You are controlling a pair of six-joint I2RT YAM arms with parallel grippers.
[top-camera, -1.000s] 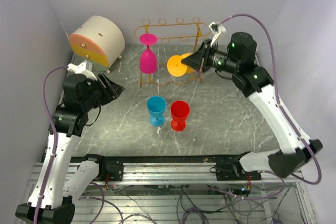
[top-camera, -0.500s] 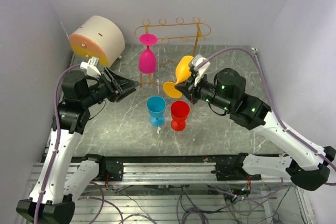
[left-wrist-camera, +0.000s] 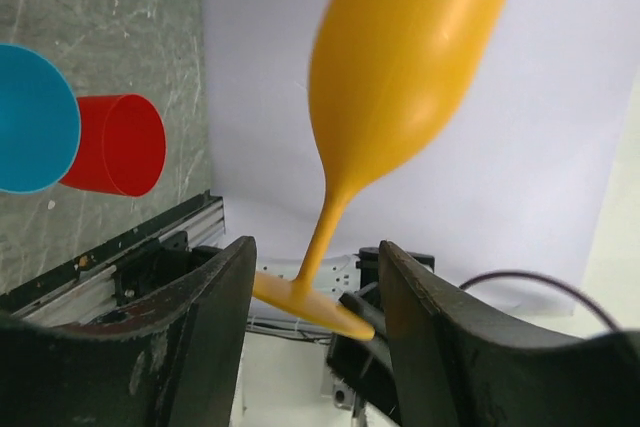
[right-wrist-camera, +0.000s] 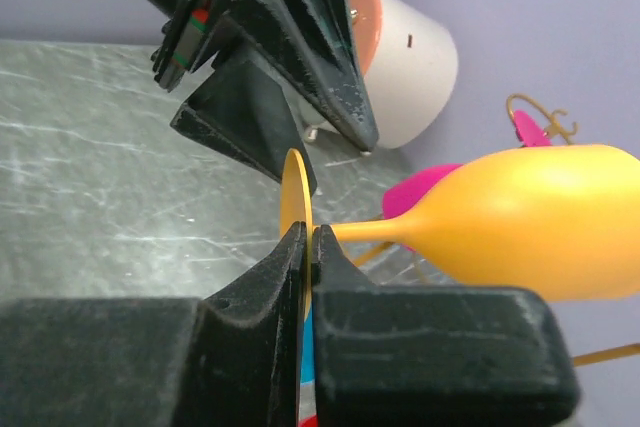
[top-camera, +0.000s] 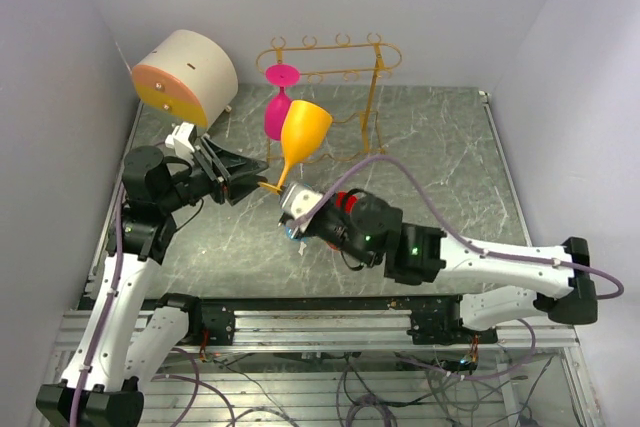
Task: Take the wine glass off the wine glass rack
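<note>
**Orange glass off rack, held in air**

Right gripper (right-wrist-camera: 305,237) is pinched on the foot disc of the orange wine glass (top-camera: 303,132). The glass is tilted, clear of the surface (top-camera: 440,167), in front of the wine glass rack (top-camera: 375,77). Left gripper (left-wrist-camera: 315,267) is spread, one jaw on each side of the foot; contact unclear. Pink glass (top-camera: 279,112) hangs inverted on the rack.

orange wine glass (top-camera: 305,130), right pincer (top-camera: 283,197) gripping foot
</note>
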